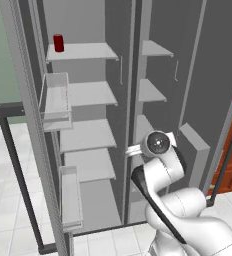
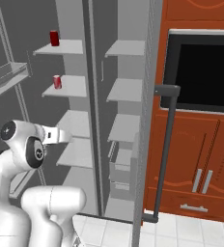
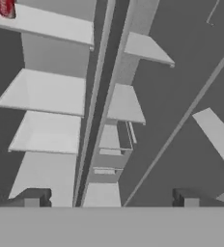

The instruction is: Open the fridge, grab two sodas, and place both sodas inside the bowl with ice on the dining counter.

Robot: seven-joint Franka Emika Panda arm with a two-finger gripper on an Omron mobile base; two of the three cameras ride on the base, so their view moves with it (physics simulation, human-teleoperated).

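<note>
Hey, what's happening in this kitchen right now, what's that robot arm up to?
The white robot arm is facing the fridge, whose doors already stand open. Its end effector is open and holds nothing, aimed into the shelves. Two red sodas sit in the left compartment: one soda on the top shelf and another soda on the shelf below. Neither has been picked up yet, so the grabbing step is still ahead.

The fridge's (image 2: 75,29) top left shelf (image 2: 61,47) carries one red soda can (image 2: 54,38) at its 9 o'clock edge. The second shelf (image 2: 68,87) below holds another can (image 2: 57,82), also toward 9 o'clock.
</note>
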